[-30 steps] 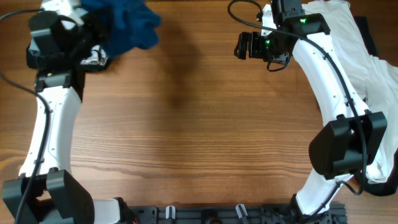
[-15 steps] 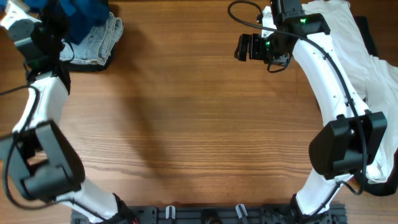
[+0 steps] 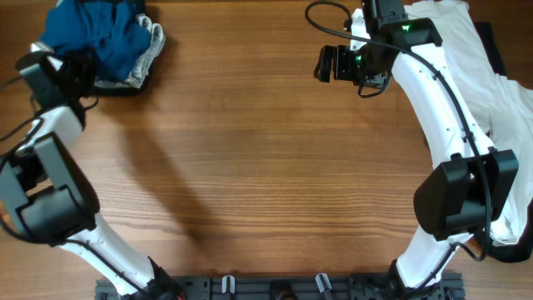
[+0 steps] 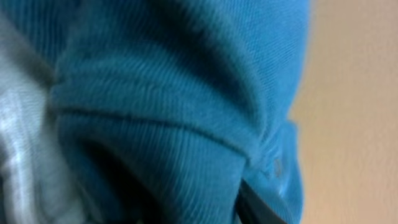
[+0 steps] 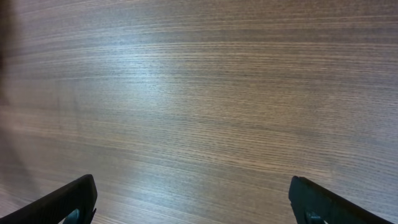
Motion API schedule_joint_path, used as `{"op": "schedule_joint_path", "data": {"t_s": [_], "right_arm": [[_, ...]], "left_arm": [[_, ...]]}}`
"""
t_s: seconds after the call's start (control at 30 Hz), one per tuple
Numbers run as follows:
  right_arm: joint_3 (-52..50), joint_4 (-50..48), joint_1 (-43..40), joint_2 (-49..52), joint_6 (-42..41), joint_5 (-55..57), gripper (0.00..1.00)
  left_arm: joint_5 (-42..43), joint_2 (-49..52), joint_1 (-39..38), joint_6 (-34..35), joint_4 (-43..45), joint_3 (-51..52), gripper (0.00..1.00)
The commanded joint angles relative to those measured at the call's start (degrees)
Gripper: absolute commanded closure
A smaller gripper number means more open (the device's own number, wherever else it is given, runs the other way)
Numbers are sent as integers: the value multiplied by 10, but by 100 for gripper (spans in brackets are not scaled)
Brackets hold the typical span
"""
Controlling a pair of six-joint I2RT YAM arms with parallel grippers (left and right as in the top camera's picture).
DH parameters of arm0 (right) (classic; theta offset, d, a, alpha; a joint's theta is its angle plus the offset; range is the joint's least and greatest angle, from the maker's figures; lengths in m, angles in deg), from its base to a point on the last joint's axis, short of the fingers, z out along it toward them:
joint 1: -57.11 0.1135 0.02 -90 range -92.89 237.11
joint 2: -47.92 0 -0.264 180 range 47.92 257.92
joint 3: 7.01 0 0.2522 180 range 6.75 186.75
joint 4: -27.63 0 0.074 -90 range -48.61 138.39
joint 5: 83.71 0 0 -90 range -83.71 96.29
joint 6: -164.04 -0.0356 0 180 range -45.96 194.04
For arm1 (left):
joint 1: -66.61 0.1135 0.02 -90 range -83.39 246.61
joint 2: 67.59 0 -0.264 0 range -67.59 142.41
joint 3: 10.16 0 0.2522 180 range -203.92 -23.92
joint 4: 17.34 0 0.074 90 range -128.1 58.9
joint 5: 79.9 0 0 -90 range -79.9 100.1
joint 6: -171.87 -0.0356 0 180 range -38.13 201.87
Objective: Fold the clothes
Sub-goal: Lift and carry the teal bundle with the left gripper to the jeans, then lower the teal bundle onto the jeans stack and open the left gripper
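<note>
The shirt (image 3: 98,33) sits bunched in a heap at the far left corner of the counter (image 3: 266,167), lying partly on a pale denim piece (image 3: 150,46). My left gripper (image 3: 77,68) is right at the heap's near edge. Its wrist camera is filled with blue fine-ribbed cloth, and the jaws are opening to let go of the fabric. My right gripper (image 5: 199,199) hangs over bare wood with its fingers spread wide, holding nothing. A white garment (image 3: 500,83) lies along the right edge under that arm.

I judge the shirt light, limp and fairly grippy. It will sag and may drag the denim along, so I would pinch a hem corner or shoulder seam, 1 layer only. I can read no brand, label or writing anywhere.
</note>
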Motion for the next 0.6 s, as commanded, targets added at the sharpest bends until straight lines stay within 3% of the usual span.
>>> {"op": "schedule_joint_path", "data": {"t_s": [0.0, 0.23, 0.37, 0.53, 0.57], "right_arm": [[-5, -2, 0, -3, -7, -1, 0], [-5, -7, 0, -3, -7, -1, 0], [-5, -11, 0, -3, -7, -1, 0], [-5, -75, 0, -3, -6, -1, 0], [-5, -89, 0, -3, -6, -1, 1]], "left_arm": [[145, -32, 53, -51, -89, 0, 56], [114, -119, 101, -216, -250, -1, 29], [80, -193, 92, -323, -300, -1, 21], [-68, -229, 23, -444, -241, -1, 5], [-111, -213, -7, -501, -203, 0, 1]]}}
